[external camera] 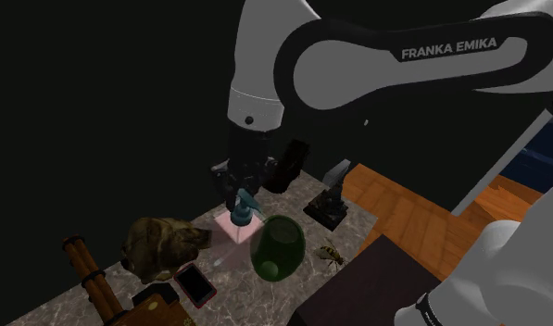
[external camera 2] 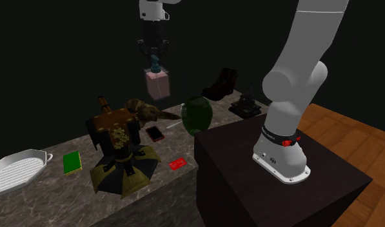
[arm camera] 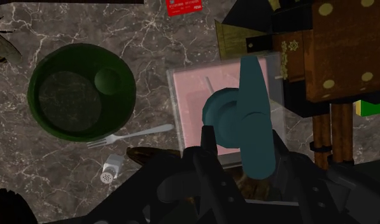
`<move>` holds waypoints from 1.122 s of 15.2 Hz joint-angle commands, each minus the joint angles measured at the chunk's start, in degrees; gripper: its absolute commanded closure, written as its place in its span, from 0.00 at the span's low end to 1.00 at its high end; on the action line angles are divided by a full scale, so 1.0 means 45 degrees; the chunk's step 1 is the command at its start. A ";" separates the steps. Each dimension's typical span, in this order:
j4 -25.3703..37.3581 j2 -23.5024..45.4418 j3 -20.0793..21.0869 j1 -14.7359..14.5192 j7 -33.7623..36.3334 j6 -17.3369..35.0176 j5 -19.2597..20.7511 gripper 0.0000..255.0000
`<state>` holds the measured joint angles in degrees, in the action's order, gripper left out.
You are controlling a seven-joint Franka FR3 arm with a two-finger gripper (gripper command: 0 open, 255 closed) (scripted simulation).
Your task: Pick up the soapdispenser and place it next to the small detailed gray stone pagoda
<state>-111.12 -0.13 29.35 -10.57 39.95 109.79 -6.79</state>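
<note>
Carrying is in hand: the pink square soap dispenser with a teal pump (external camera 2: 157,84) is grasped by the black claw (external camera 2: 155,59) and held over the grey marble bench (external camera 2: 165,149). Next, it should be moved across and set down just beside the small dark stone pagoda (external camera 2: 246,102).

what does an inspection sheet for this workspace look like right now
surface: marbled counter, crowded
job's things: pink soap dispenser held above the counter; dark pagoda stands on the counter, apart from it
clutter: green vase, fork, red phone, white dish
end effector: shut on the dispenser's teal pump
cables: nothing seen
surroundings: wooden floor, black area behind
</note>
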 commanded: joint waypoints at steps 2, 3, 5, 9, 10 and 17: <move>0.0484 -0.0071 -0.0008 0.0007 0.0039 -0.0547 -0.0015 1.00; 0.0630 -0.0096 -0.0012 0.0012 0.0047 -0.0715 -0.0021 1.00; 0.0930 -0.0137 -0.0021 0.0020 0.0066 -0.1051 -0.0030 1.00; -0.0072 -0.1144 -0.0538 0.0458 -0.1041 -0.1075 -0.0471 1.00; -0.0379 -0.1449 -0.0725 0.0586 -0.1403 -0.1090 -0.0582 1.00; -0.2110 -0.3168 -0.2163 0.1375 -0.3811 -0.1308 -0.0903 1.00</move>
<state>-119.01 -13.13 20.70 -4.92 24.67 103.74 -10.71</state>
